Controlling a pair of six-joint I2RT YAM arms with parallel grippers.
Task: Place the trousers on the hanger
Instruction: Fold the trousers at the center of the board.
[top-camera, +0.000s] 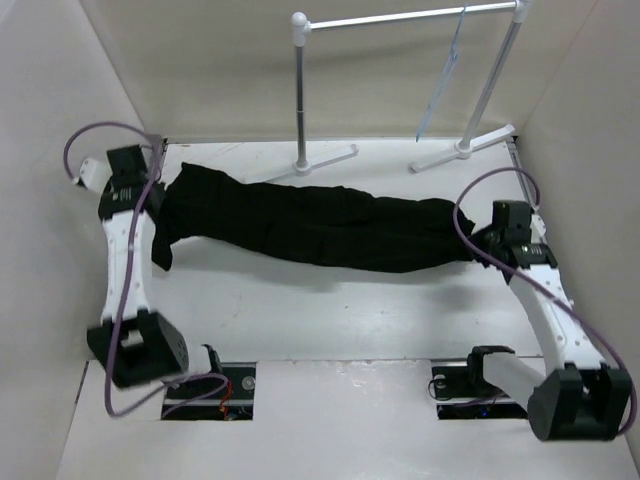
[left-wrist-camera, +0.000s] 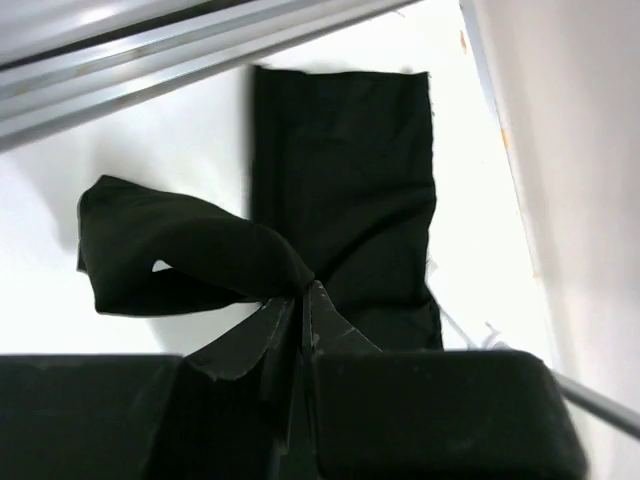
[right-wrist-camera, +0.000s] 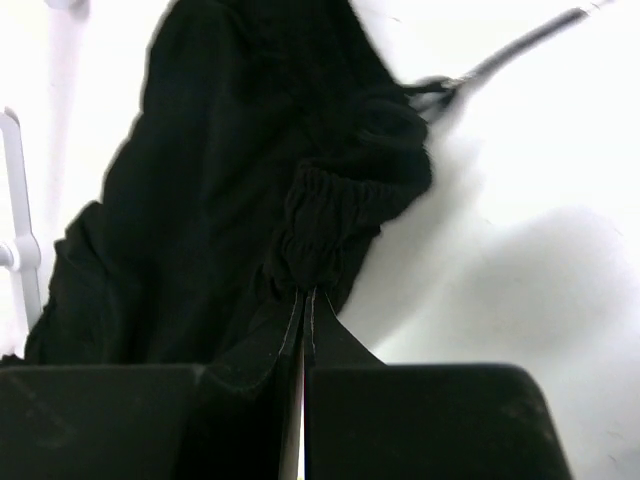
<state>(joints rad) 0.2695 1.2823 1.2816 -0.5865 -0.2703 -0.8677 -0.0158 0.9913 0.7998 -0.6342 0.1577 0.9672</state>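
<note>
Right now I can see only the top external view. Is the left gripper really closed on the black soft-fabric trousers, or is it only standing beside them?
Observer: It is closed on them. The left wrist view shows the left gripper shut on a fold of the black soft-fabric trousers.
Operator: Which part of the trousers is that?
Observer: A leg end. One leg lies flat on the white table with its hem away from the gripper, and the other leg end curls up into the grip.
Operator: And the right side?
Observer: In the right wrist view the right gripper is shut on a gathered, elastic-looking edge of the trousers.
</note>
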